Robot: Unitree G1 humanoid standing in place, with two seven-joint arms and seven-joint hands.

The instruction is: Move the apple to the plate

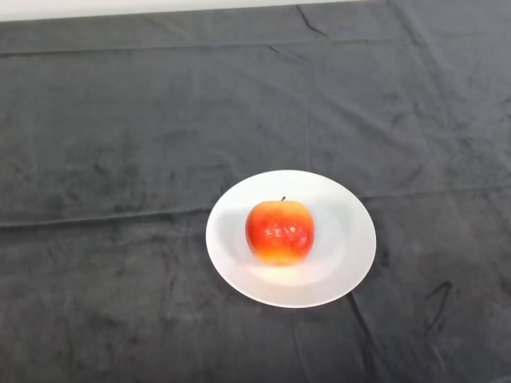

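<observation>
apple [279, 232] upright on white plate [351, 239], stem seemingly pointing up

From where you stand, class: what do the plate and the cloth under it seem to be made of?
Plate: smooth, glossy white, likely glazed ceramic or hard plastic; it shows a soft sheen beside the apple. Cloth: dark grey, matte, velvety fabric; it has creases and brushed marks.

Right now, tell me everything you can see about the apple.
The apple is red and orange, fading to yellow near its base, with a smooth, glossy skin and a short dark stem pointing up. It looks whole and sits upright, a little left of the middle of the white plate, which lies on the dark cloth. Only the plate touches it.
</observation>
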